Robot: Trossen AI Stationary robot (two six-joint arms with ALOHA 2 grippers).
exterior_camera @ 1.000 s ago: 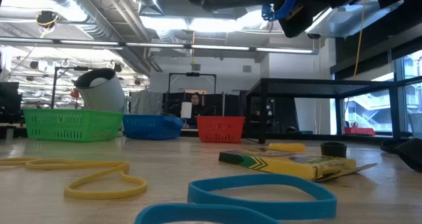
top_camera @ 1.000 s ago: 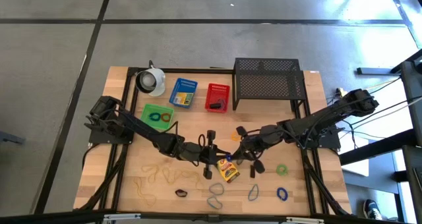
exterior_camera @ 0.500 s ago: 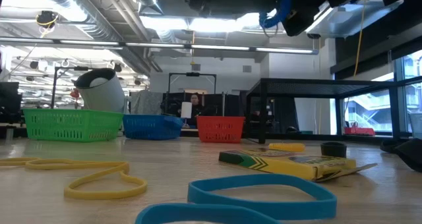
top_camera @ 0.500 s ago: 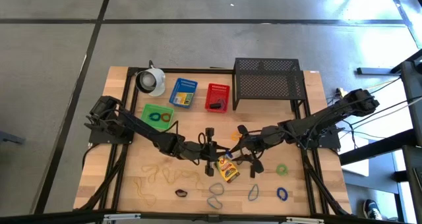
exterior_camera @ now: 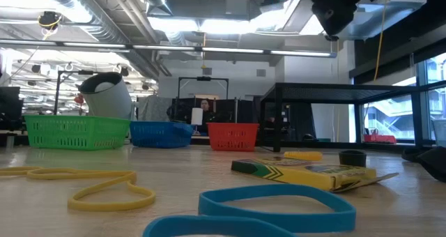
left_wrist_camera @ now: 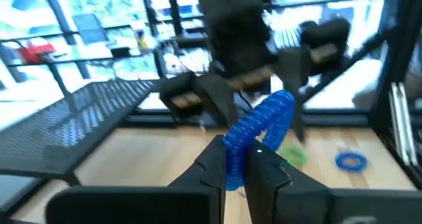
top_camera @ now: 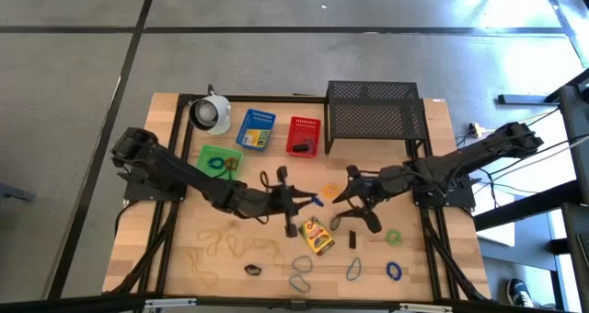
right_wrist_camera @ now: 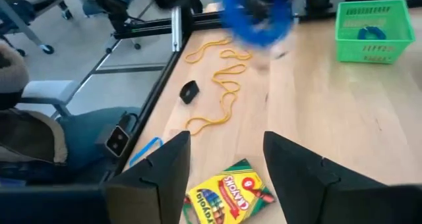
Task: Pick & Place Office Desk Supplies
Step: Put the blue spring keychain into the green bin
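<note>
A blue ribbed rubber-band loop (left_wrist_camera: 258,122) hangs above the table's middle, with my left gripper (top_camera: 307,201) shut on it. My right gripper (top_camera: 343,196) stands open just to the right of the loop, facing it and touching nothing; its spread fingers (right_wrist_camera: 168,165) frame the table below. A yellow-green crayon box (top_camera: 318,236) lies flat on the wood under the two grippers. More loose bands lie near the front edge: tan ones (top_camera: 221,245), blue ones (top_camera: 353,270), a green one (top_camera: 394,237). My left gripper pinches one end of the blue loop (left_wrist_camera: 235,157) between its two fingertips. The fingers lie about level and point toward the table's right. The rest of the loop sticks out beyond the fingertips, bent over, lifted clear of the table.
At the back stand a white cup (top_camera: 212,113), a green basket (top_camera: 204,156) with bands in it, a blue basket (top_camera: 257,129), a red basket (top_camera: 304,135) and a black wire-mesh rack (top_camera: 373,110). Small dark clips (top_camera: 354,242) lie near the crayon box.
My right gripper has opened, let go of the blue loop and drawn back toward the table's right edge. My left gripper keeps the loop and has carried it a little toward the far edge.
</note>
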